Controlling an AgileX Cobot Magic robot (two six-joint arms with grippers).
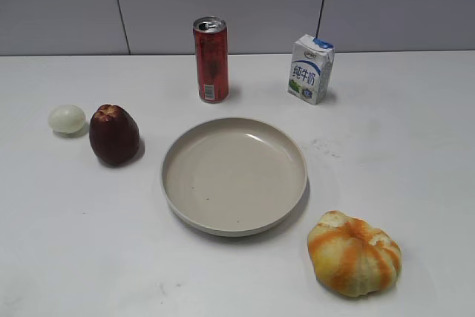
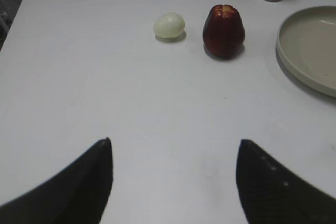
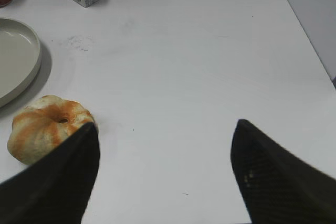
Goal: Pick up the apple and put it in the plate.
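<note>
The dark maroon-red apple (image 1: 113, 135) stands upright on the white table, left of the plate; it also shows in the left wrist view (image 2: 224, 31). The beige-cream plate (image 1: 185, 150) lies empty at the table's middle; its rim shows in the left wrist view (image 2: 283, 51) and the right wrist view (image 3: 32, 66). My left gripper (image 2: 175, 142) is open and empty, well short of the apple. My right gripper (image 3: 165, 125) is open and empty over bare table, right of the pumpkin. Neither gripper shows in the exterior view.
A small pale egg-like ball (image 1: 67, 119) lies left of the apple. A red can (image 1: 211, 59) and a milk carton (image 1: 310, 69) stand behind the plate. An orange-and-yellow striped pumpkin (image 1: 354, 253) sits at the front right, near my right gripper's left finger (image 3: 44, 136).
</note>
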